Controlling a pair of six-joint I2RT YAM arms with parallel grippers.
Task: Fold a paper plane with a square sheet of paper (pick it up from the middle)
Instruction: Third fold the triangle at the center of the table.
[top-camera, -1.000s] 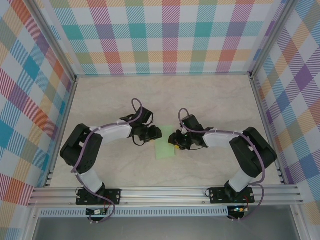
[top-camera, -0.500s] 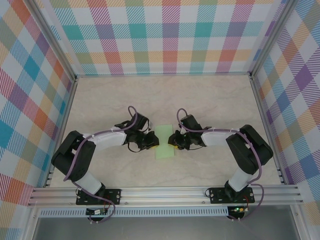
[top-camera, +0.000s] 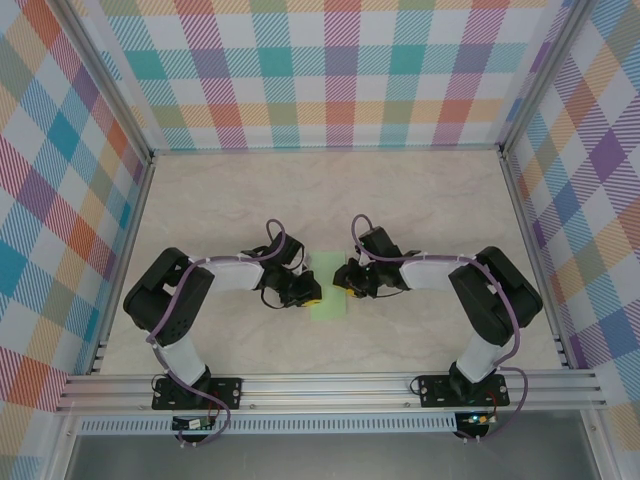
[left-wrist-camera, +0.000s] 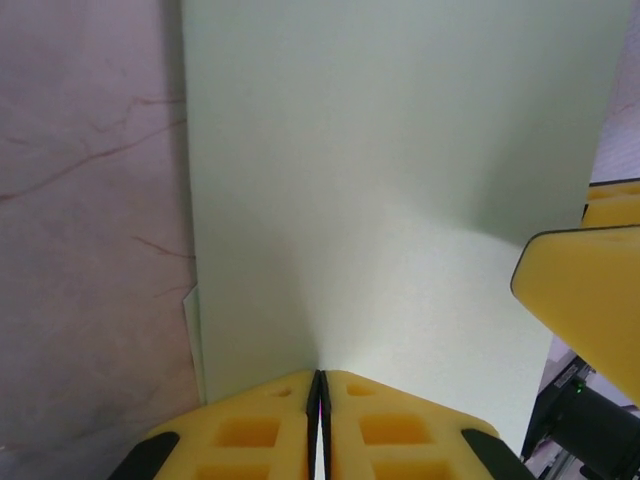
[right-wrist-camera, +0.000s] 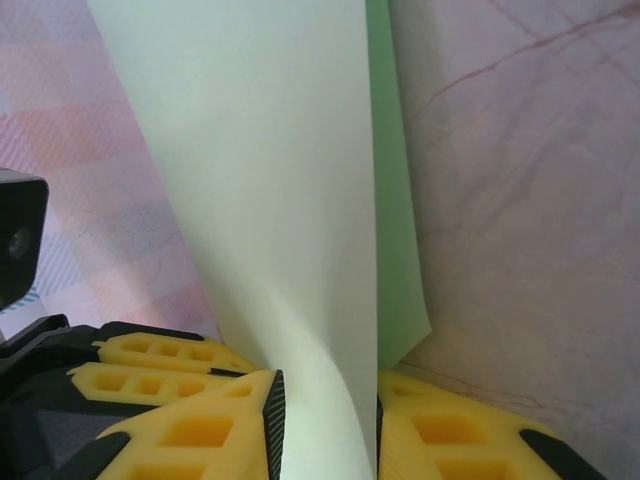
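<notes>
left end effector (top-camera: 312, 292) shut on top of paper sheet (top-camera: 328, 302), near left edge | right end effector (top-camera: 343, 280) fingers stood apart, astride right edge | you had free tabletop (top-camera: 420, 200) around

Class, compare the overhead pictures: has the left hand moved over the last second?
Yes. The left hand has shifted toward the near aluminium rail and is now shut on top of the square sheet of paper, near its left edge.
</notes>
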